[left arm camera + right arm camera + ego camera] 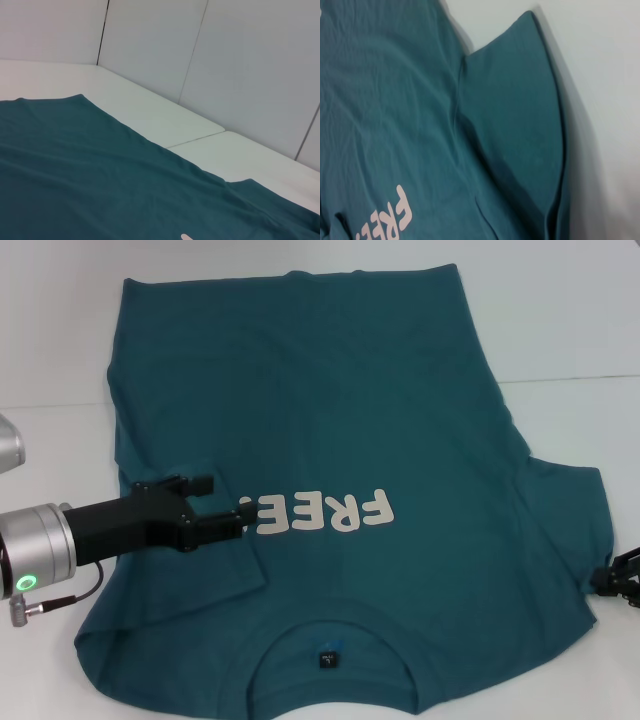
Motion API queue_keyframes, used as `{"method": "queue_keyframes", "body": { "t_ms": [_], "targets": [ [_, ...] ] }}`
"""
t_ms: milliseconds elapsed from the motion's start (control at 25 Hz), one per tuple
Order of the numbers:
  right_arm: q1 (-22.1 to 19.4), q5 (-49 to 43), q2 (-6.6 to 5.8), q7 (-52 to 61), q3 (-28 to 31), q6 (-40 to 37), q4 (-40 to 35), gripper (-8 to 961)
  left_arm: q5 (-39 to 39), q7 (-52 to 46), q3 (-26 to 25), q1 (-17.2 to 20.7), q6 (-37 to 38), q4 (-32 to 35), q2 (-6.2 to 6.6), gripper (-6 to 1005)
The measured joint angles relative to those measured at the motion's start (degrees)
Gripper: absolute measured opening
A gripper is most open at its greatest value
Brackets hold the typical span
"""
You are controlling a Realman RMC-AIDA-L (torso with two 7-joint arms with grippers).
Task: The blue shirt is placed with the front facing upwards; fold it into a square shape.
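The blue shirt lies flat on the white table, front up, with its collar nearest me and the white "FREE" print across the chest. Its left sleeve is folded inward over the body. My left gripper hovers over that fold beside the print, its fingers apart with nothing between them. The right sleeve lies spread out. My right gripper sits at that sleeve's outer edge, mostly cut off by the frame.
In the left wrist view the shirt spreads over the table, which has a seam and ends at pale wall panels. Bare table surrounds the shirt at the back and right.
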Motion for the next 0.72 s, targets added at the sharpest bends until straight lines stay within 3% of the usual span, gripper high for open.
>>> {"method": "queue_keyframes", "body": {
  "t_ms": [520,720],
  "targets": [
    [-0.5,0.3,-0.75,-0.9,0.6,-1.2,-1.5,16,-0.1,0.0,0.0,0.0,0.0,0.0,0.09,861],
    [-0.4,0.9,-0.85,-0.5,1.0,-2.8,-3.6,23,-0.1,0.0,0.0,0.0,0.0,0.0,0.10,861]
  ]
}}
